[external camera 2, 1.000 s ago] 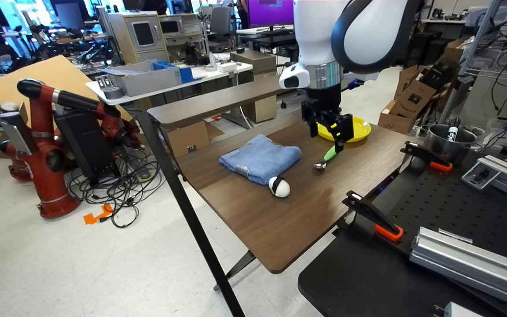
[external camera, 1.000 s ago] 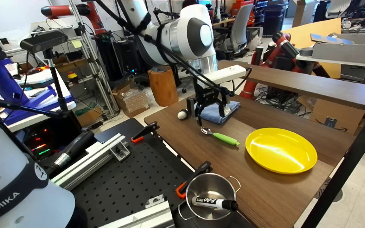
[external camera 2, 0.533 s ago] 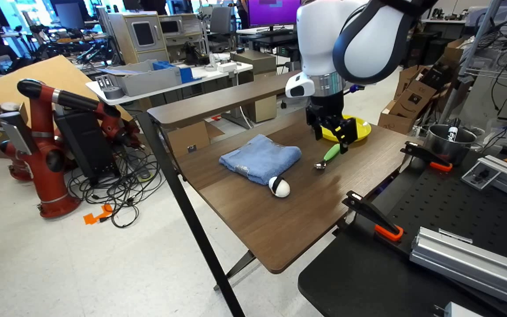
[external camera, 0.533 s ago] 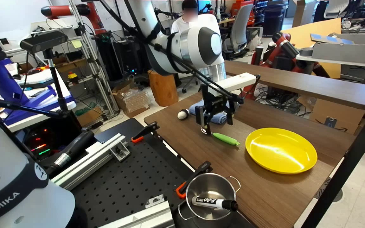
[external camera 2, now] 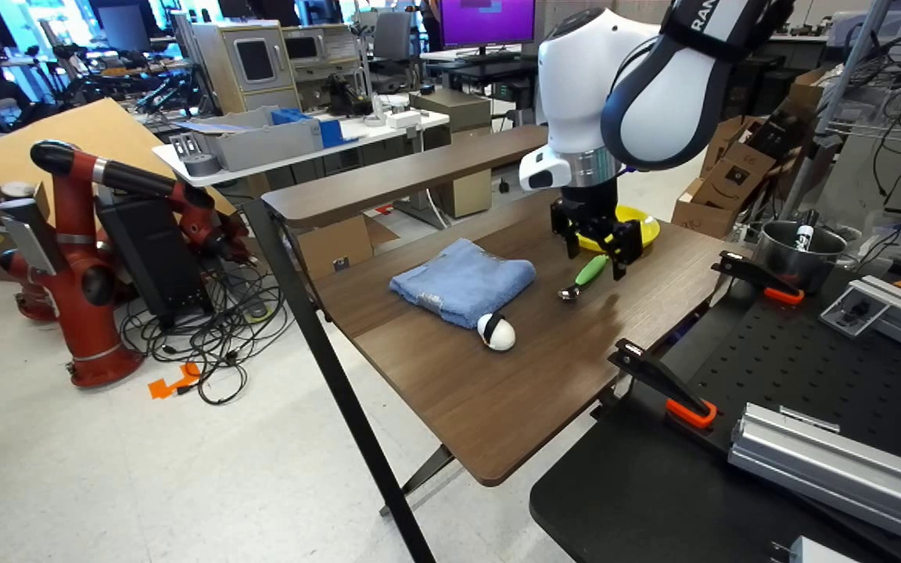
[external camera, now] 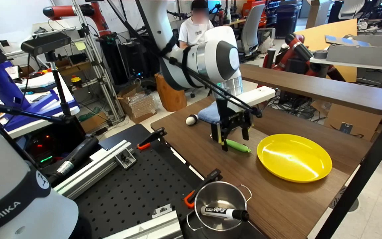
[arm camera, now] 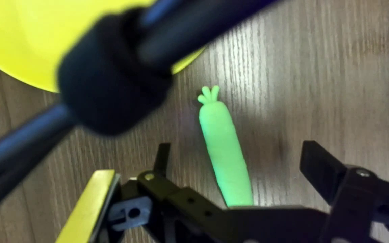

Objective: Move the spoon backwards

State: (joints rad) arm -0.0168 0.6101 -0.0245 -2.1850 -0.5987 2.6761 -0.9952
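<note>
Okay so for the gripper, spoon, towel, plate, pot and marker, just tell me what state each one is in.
Gripper: open
Spoon: lying on the table, not gripped
Blue towel: folded
Yellow plate: face up
Pot: upright, uncovered
Marker: capped, tilted in the pot

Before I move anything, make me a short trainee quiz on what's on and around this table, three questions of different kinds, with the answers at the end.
1. True or false: in the wrist view, part of the spoon shows between the open jaws of the gripper.
2. What rests inside the metal pot?
3. Pick one. The folded towel is: A, red; B, blue; C, green.

Key: 1, true. 2, a marker. 3, B.
</note>
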